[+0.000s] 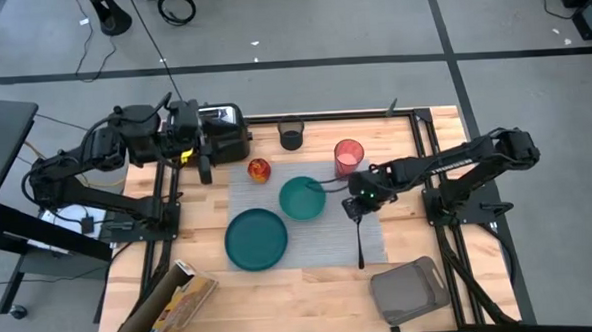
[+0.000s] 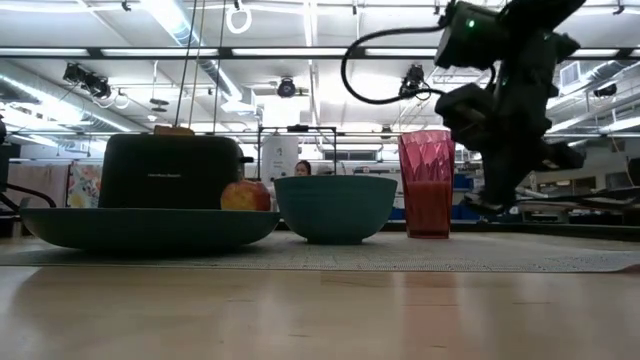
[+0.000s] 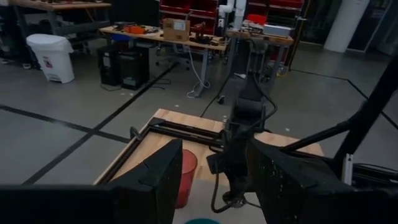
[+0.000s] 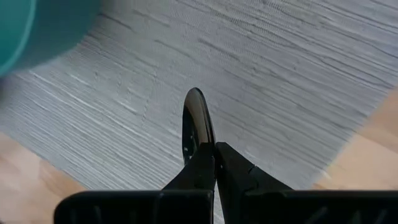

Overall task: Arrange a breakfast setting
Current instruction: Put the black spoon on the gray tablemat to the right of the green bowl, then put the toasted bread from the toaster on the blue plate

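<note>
The bench [image 1: 311, 280] is pale wood with a smooth, faintly shiny grain. The placemat [image 4: 261, 81] is grey woven cloth, ribbed and matt. The spoon [image 4: 196, 121] looks like dark polished metal. The plate [image 2: 150, 226] and bowl [image 2: 335, 208] have a smooth teal satin finish. The cup [image 2: 427, 183] is translucent faceted pink-red plastic. The apple [image 2: 246, 195] has glossy skin.
</note>
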{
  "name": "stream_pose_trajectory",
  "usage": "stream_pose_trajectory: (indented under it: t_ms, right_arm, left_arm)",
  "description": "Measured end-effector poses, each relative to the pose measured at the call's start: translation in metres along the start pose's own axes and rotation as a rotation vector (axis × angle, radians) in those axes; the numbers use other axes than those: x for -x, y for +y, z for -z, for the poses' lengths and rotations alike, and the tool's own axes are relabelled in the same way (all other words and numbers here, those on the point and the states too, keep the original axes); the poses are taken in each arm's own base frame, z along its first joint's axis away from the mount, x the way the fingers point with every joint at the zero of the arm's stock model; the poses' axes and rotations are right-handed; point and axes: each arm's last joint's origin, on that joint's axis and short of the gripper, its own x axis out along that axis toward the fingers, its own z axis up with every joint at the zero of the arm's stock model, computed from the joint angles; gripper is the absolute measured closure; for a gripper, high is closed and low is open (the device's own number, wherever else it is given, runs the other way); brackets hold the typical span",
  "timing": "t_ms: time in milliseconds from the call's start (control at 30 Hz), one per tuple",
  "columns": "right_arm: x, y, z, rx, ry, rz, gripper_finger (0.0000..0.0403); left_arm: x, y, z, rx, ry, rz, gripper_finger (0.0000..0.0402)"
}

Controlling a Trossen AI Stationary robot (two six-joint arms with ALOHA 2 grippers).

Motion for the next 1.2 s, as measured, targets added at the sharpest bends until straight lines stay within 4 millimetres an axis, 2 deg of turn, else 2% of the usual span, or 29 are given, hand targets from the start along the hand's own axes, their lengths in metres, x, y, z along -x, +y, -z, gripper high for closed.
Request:
stream_pose_trajectory:
  t_ms: [233,533,733,1200]
  right_arm:
    - [-0.011,-0.016,-0.016,-0.046,-0.007,-0.057,0.0395]
    - [-0.017,-0.032,-0.023,0.038,-0.066,0.003,0.0394]
    - [-0.022,-0.034,-0.023,0.063,-0.092,-0.034,0.0388]
    - [-0.017,-0.033,-0.024,0.054,-0.116,-0.033,0.0287]
  left_arm:
    - [-0.001,0.005,-0.001,-0.012,-0.003,-0.027,0.0216]
    - [-0.001,0.007,-0.001,-0.012,-0.005,-0.036,0.0216]
    - [-0.001,0.007,-0.001,-0.011,-0.005,-0.036,0.0216]
    - [0.002,0.007,0.001,-0.014,0.015,-0.037,0.0216]
